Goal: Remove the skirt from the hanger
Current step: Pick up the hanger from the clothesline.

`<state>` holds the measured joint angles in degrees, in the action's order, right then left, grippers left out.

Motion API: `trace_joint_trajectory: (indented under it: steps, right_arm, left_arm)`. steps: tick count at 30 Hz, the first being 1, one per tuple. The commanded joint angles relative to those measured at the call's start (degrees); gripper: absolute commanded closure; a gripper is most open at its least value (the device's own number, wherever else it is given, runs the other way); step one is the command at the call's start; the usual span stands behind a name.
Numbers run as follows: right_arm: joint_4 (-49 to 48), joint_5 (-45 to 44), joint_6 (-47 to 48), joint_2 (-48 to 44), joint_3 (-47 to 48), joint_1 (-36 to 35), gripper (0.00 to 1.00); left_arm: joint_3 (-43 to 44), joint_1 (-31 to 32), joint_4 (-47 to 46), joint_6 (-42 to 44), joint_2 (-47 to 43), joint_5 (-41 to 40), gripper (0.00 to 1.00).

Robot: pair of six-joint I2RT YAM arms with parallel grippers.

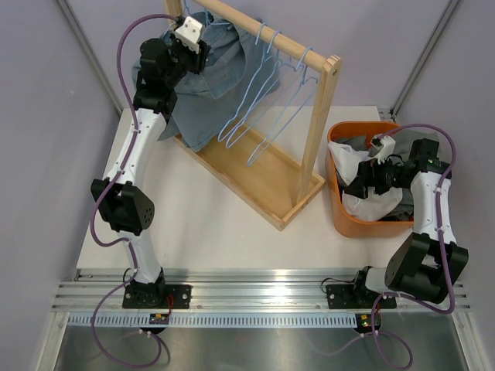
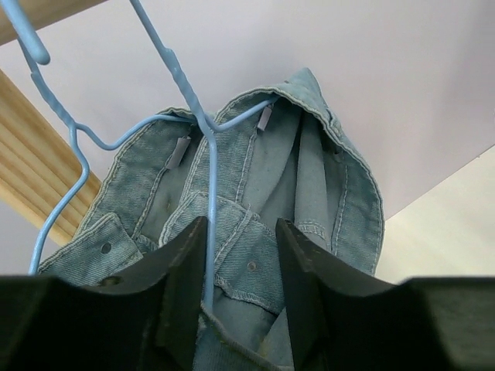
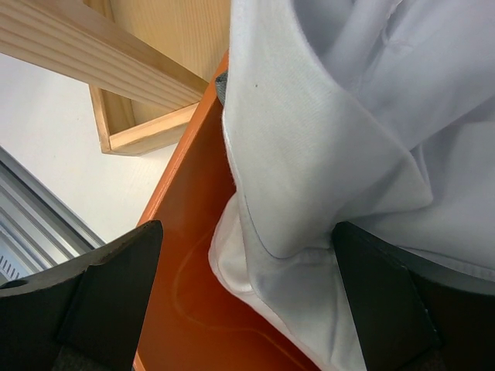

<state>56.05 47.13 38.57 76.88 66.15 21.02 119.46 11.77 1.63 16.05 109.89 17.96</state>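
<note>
Here, the denim skirt hangs from the blue hanger at the rack's 11 o'clock end. The nearer left gripper straddles its wire, running 12 to 6; whether it pinches cannot be told. The right gripper gapes, released, at 3 o'clock.

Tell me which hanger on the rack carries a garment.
The hanger at the rail's left end: it holds the denim skirt; the other hangers hang bare.

One bench is carrying two arms, one wooden rack and one orange basket, with one denim skirt and at least four blue hangers hanging by the left tool and one white garment lying at the right tool.
</note>
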Motion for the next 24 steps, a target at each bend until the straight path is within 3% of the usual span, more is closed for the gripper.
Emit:
trace_joint_trajectory:
  steps: [1, 7, 12, 13, 14, 18, 21, 24]
  right_arm:
    - [0.9, 2.3, -0.6, -1.6, -0.5, 0.3, 0.01]
    - [0.9, 3.0, -1.6, -1.6, -0.6, 0.4, 0.01]
    - [1.1, 2.8, -1.4, -1.7, -0.8, 0.4, 0.01]
    - [1.1, 2.8, -1.4, -1.6, -0.8, 0.4, 0.00]
    - [1.1, 2.8, -1.5, -1.6, -0.8, 0.4, 0.01]
    - [0.9, 3.1, -1.7, -1.4, -1.0, 0.4, 0.01]
    - [0.7, 3.2, -1.9, -1.4, -1.1, 0.5, 0.01]
    - [0.7, 3.2, -1.9, -1.4, -1.4, 0.5, 0.01]
  left_arm:
    - [-0.2, -0.3, -0.4, -0.7, -0.6, 3.7, 0.60]
    - [0.2, -0.5, -0.6, -0.9, 0.3, 4.5, 0.74]
    - [0.2, -0.5, -2.3, -1.5, -0.3, 5.8, 0.71]
    - [0.2, -0.5, -3.1, -1.5, -0.5, 6.4, 0.69]
    - [0.2, -0.5, -3.3, -1.4, -0.7, 6.5, 0.57]
    - [0.1, -0.6, -3.6, -0.2, -1.2, 6.0, 0.30]
    - [-0.3, -1.2, -4.9, -1.4, -1.4, 5.0, 0.20]
    - [-1.0, -1.8, -7.7, -3.4, -1.7, 1.8, 0.19]
